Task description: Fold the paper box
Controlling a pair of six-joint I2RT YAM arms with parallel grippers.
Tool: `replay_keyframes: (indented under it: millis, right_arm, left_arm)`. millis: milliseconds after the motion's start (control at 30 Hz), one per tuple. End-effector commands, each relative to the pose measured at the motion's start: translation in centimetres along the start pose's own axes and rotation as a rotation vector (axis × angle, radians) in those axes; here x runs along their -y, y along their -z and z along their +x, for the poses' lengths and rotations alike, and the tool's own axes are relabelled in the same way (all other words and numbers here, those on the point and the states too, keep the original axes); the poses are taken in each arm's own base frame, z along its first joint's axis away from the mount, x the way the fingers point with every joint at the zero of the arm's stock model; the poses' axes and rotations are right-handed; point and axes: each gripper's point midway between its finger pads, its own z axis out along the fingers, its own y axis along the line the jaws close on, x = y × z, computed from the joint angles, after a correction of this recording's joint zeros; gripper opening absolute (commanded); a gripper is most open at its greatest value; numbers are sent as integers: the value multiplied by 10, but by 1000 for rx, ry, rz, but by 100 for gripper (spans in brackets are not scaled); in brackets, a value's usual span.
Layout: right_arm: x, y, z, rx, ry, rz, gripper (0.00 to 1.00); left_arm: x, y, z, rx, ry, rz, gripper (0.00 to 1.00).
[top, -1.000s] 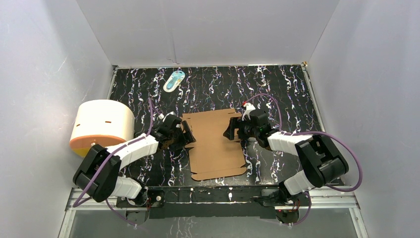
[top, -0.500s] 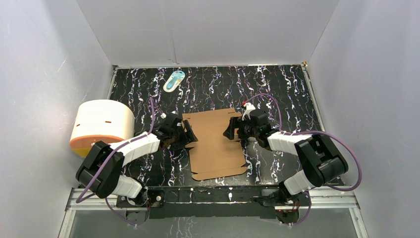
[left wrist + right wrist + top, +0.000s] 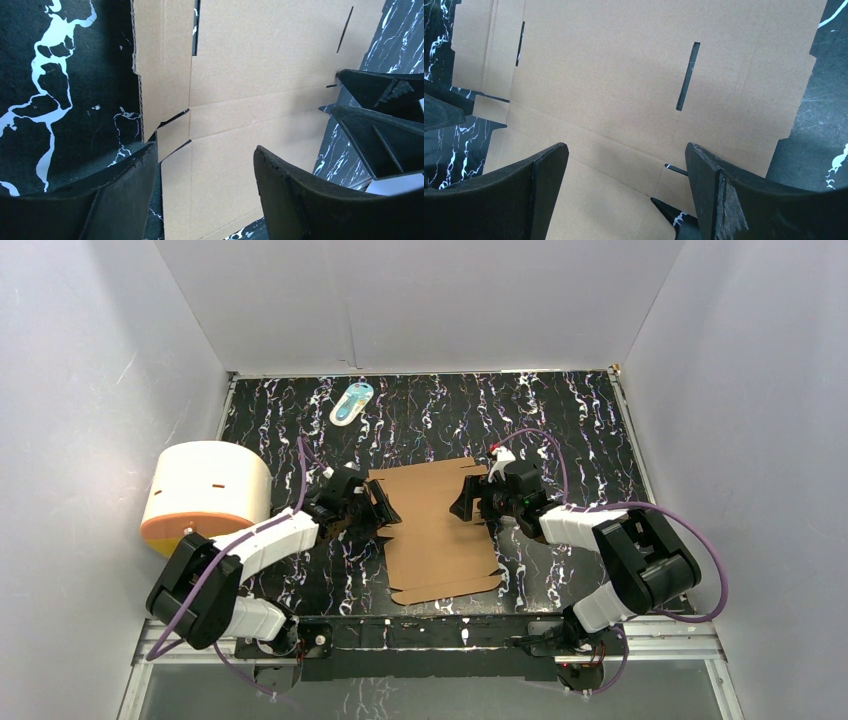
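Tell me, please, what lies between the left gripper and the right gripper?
The flat paper box lies between the left gripper and right gripper, as the top external view shows.

Flat brown paper box (image 3: pixel 624 75) spread on black white-veined counter (image 3: pixel 819 100), narrow slot (image 3: pixel 687 75) cut right of centre, fold creases crossing the sheet, right pincer (image 3: pixel 625 152) low above it, jaws wide apart

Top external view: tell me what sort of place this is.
Probably a lab robot test booth: plain white walls enclose a black marbled table, the left arm and right arm are bolted to a metal rail at its near edge, and a flat paper box lies between them.
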Motion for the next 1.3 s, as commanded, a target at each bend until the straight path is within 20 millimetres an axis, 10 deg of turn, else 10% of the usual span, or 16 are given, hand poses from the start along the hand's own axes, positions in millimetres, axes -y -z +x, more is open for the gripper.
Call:
replay_keyframes:
  millis: [0, 900, 1267]
  right_arm:
    - [3, -1, 19, -50, -31, -1, 96]
    - [0, -2, 16, -45, -35, -11, 96]
    - [-11, 4, -35, 5, 65, 17, 98]
  left_arm:
    - [33, 15, -8, 14, 13, 107, 66]
    - [52, -5, 9, -23, -62, 104, 68]
    - [57, 30, -43, 145, -208, 29, 69]
